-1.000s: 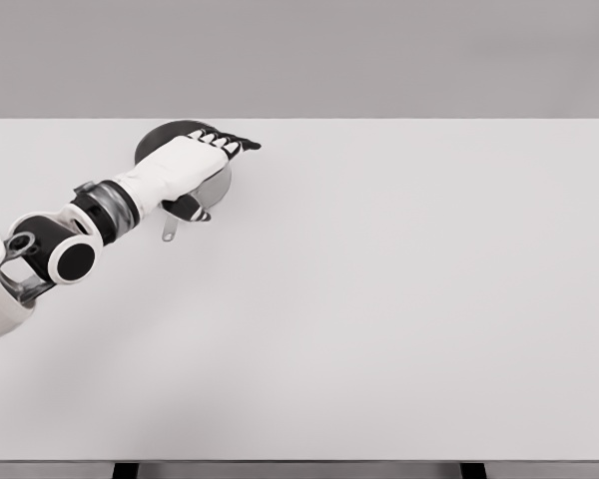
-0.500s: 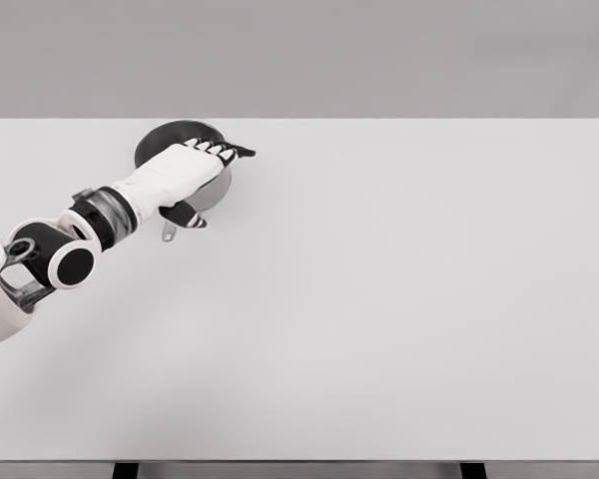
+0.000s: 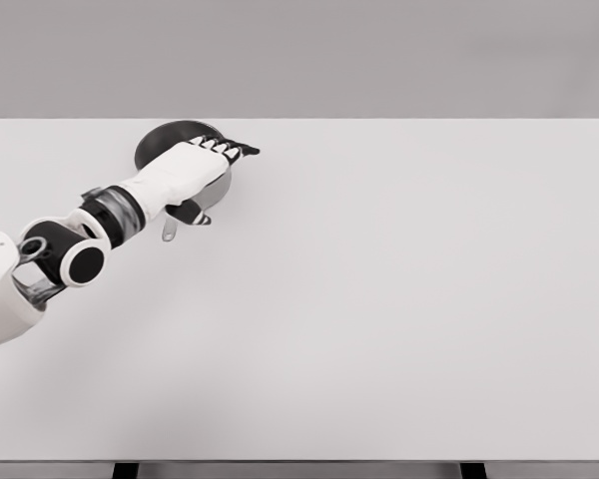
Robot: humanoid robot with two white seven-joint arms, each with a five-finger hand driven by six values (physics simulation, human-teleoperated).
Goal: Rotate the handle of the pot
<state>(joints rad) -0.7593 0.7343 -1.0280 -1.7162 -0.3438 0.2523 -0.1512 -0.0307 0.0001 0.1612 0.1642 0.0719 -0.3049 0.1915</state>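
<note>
A round metal pot [image 3: 166, 137] with a dark inside stands at the table's far left. Its short grey handle [image 3: 168, 233] points toward me and slightly left. My left hand [image 3: 216, 178] lies across the pot's top and right side. Its fingers [image 3: 236, 151] are stretched out flat to the right, past the rim. The thumb [image 3: 191, 212] is bent below the palm, just right of where the handle meets the pot. I see nothing grasped in the hand, and it hides most of the pot.
The white table [image 3: 399, 299] runs wide to the right and toward me. Its far edge lies just behind the pot. My left forearm [image 3: 80, 254] crosses the table's left edge.
The left hand drew back a little to the left, then slid right again over the pot. The elbow has come slightly nearer. The pot's handle points the same way.
</note>
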